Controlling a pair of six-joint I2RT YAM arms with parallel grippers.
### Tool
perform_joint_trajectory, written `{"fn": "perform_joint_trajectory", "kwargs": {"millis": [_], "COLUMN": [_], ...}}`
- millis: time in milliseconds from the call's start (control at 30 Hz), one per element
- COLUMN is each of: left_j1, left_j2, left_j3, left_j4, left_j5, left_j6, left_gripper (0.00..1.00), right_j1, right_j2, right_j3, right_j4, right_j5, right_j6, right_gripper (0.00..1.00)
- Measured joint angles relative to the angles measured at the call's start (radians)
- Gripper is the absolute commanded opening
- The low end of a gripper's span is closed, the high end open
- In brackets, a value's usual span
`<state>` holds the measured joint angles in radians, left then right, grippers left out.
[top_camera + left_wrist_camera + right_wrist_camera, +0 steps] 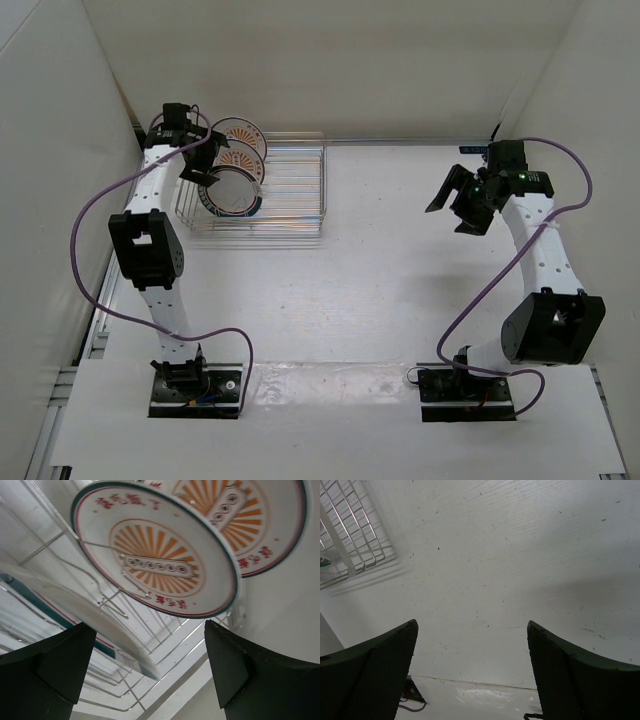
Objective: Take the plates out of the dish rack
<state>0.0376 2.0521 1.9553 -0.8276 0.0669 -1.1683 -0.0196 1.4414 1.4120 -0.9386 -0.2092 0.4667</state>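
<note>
Both grippers are spread wide. The left gripper [203, 165] hangs at the left end of the rack [290, 195]. The right gripper [455, 208] is well apart from the rack, over bare surface [380, 290] on the right.

From above, three plates stand on edge in the rack's left half, one behind another. A white plate [230, 192] with a dark rim is nearest, a sunburst plate [241, 161] stands behind it, and a second sunburst plate [238, 132] is at the back. The left arm [150, 245] covers their left edges in that view, so I cannot tell from it whether the gripper touches anything.

The left wrist camera shows more: two dark fingers [55, 675] sit at the bottom corners with nothing pinched between them. Ahead of them is the face of the sunburst plate [160, 555], with orange rays, red characters and a green rim. The second sunburst plate [265, 525] is behind it, to the upper right. The white plate [75, 605] shows edge-on at the left, blurred, its green-and-red rim running down toward the gap between the fingers. Thin rack wires cross below.

The right wrist camera shows speckled white surface between its fingers [375, 675], and a corner of the rack [350, 535] at upper left. White walls [300, 60] close in the surface on three sides.
</note>
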Motion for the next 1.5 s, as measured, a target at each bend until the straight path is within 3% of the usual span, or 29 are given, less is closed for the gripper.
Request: {"fn": "perform_joint_trajectory", "kwargs": {"millis": [167, 500, 767, 1100, 1233, 1500], "left_j1": [0.009, 0.027, 0.043, 0.087, 0.101, 0.116], "left_j2": [0.0, -0.002, -0.064, -0.134, -0.166, -0.252], "left_j3": [-0.082, -0.145, -0.198, -0.294, -0.312, -0.313], "left_j4": [0.001, 0.026, 0.051, 0.098, 0.139, 0.267], "left_j5": [0.027, 0.09, 0.139, 0.216, 0.249, 0.297], "left_j6": [-0.011, -0.027, -0.06, -0.138, -0.194, -0.333], "left_gripper": [0.95, 0.73, 0.44, 0.33, 0.21, 0.09], "right_j1": [-0.004, -0.016, -0.019, -0.019, -0.018, -0.018], "right_j2": [0.011, 0.021, 0.021, 0.007, -0.007, -0.029], "right_j3": [0.0, 0.0, -0.003, -0.032, -0.039, -0.07], "right_j4": [0.0, -0.001, -0.002, -0.002, -0.002, 0.005], "right_j5": [0.005, 0.005, 0.013, 0.013, 0.013, -0.018], "right_j6": [0.001, 0.005, 0.005, 0.022, 0.024, 0.043], "right_gripper": [0.91, 0.91, 0.91, 0.91, 0.91, 0.91]}}
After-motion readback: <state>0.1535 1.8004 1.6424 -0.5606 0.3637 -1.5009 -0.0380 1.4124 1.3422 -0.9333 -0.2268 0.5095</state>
